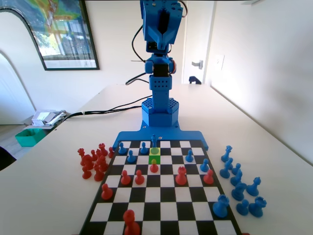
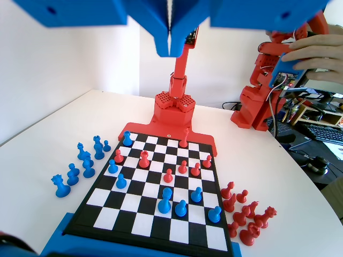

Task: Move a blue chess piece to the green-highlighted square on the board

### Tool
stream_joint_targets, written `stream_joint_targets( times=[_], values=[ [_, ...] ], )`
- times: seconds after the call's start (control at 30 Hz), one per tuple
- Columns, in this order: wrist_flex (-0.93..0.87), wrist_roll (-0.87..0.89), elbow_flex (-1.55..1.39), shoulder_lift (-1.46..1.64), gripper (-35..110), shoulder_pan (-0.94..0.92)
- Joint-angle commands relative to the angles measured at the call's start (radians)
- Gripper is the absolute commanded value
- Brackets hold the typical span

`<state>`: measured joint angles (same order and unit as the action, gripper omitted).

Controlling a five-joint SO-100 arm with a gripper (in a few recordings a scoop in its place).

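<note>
The small, slim blue plastic chess piece (image 1: 155, 151) stands upright on the bright yellow-green highlighted square (image 1: 155, 158) in the fixed view, in the third row out from my base and about the middle of the board's width. In the wrist view I take it for the taller blue piece (image 2: 165, 199) near the bottom middle of the board, though there the square's colour does not show. A red pawn (image 1: 154, 166) stands on the square just in front of it in the fixed view, and other blue pawns (image 1: 131, 156) sit on nearby squares to either side.

The flat black-and-white chequered chessboard (image 1: 161, 196) with its dark rim lies on the white worktop (image 1: 274, 147). Red pieces (image 1: 93, 161) cluster off the board at its left in the fixed view; blue pieces with crowned tops (image 1: 239, 183) stand off it at the right.

My pincer (image 2: 169, 48) hangs high over the board in the wrist view, its two blue jaws pressed together with nothing between them.

At the left edge of the fixed view a green tray (image 1: 30, 136) sits low beside the worktop; I cannot tell its contents.
</note>
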<state>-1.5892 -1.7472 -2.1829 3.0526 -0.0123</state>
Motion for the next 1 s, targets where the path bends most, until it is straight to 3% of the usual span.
stream_joint_targets(
  times=[0.0,0.83,0.97],
  values=[
    [0.015,0.000,0.003,0.003,1,-0.009],
    [0.011,-0.005,0.006,-0.002,1,-0.025],
    [-0.054,-0.005,0.101,-0.101,1,-0.012]
  ],
)
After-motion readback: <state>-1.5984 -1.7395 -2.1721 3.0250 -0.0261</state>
